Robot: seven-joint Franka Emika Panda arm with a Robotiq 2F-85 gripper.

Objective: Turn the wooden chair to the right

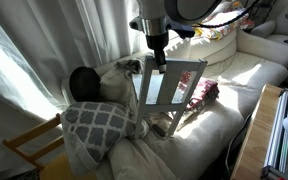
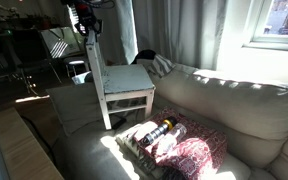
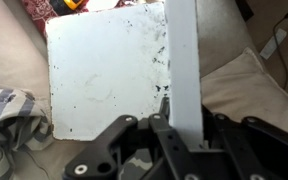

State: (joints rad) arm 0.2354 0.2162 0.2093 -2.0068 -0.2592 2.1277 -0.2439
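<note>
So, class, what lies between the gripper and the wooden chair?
Nothing: in the wrist view the gripper grips the back rail of the wooden chair directly, with no gap between them.

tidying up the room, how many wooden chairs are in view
2. A small pale grey-white wooden chair stands on the cream sofa; a yellow-tan wooden chair frame sits beside the sofa's end. The dim background may hide more.

no readable text, no labels, no brands, no numbers, no signs
</note>
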